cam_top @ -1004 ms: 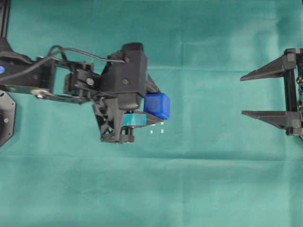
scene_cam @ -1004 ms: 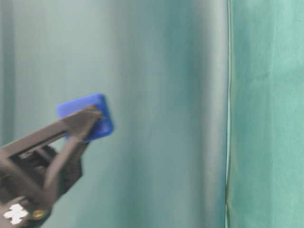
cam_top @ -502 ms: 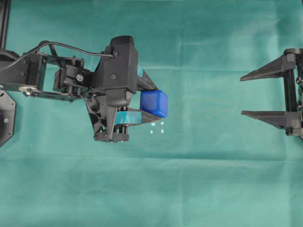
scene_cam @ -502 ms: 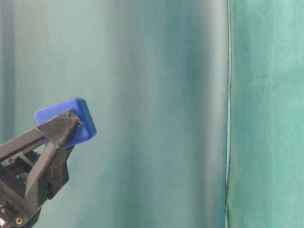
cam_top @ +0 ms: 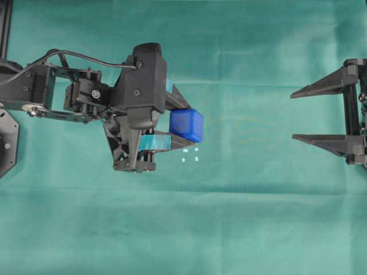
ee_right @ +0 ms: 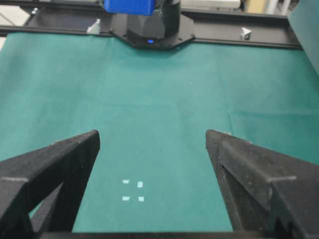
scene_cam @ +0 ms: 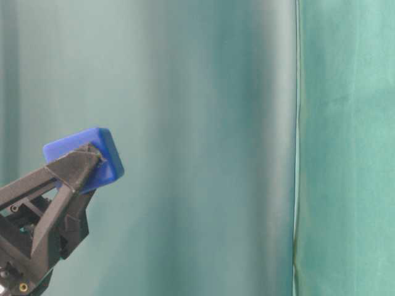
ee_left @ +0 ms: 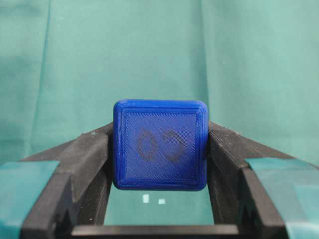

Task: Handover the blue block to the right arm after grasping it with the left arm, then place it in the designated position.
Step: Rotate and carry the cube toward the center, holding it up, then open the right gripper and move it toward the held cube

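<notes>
One small blue plastic cube (cam_top: 186, 125), rounded edges, ridged printed face, clamped in the teal-taped left gripper (cam_top: 182, 122) above the green cloth (cam_top: 241, 217). Four tiny white marks (cam_top: 191, 154) just beside it. All-black pointed right gripper (cam_top: 300, 115) spread wide, empty, well apart.

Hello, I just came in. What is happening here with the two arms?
The left gripper holds the blue block lifted above the green cloth, close to the four white marks. The right gripper waits wide open at the far right side, empty. The handover has not happened yet.
</notes>
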You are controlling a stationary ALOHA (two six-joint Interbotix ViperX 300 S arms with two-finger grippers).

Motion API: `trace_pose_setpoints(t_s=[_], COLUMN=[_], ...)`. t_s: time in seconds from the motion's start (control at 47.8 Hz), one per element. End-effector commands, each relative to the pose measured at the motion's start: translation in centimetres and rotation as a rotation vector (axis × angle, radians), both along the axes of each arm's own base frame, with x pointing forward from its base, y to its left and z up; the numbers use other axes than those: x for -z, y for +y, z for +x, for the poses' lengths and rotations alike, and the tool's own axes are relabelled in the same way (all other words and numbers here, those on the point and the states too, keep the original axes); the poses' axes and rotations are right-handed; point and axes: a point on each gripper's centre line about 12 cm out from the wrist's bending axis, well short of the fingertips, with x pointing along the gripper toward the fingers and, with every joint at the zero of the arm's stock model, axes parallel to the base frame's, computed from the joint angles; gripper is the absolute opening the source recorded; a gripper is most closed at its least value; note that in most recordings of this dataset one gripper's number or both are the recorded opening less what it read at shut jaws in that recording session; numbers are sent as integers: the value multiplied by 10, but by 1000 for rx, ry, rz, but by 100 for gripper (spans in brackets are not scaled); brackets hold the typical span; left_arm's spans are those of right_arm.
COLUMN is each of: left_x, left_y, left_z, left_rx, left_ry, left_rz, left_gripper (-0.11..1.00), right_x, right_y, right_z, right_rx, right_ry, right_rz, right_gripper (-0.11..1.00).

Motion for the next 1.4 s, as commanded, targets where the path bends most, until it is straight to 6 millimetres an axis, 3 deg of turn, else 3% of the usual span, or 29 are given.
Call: trace_pose_setpoints(t_s=[0.0, 0.502, 1.087, 1.38], left_x=[-20, -20, -33, -29], left_y=[-1, -1, -2, -2], left_z=[-5, -5, -47, -50], left_rx=[5, 3, 4, -2], left_ry=[-54, -63, -413, -422], left_rz=[1, 1, -38, -52], left_gripper=[47, 47, 47, 47], right_x=[-8, -9, -21, -23], right_y=[0, 0, 1, 1], right_z=[3, 3, 4, 4], right_rx=[1, 1, -18, -20], right_ry=[-21, -25, -70, -75], right_rz=[-2, -3, -82, -88], right_gripper=[94, 94, 94, 94])
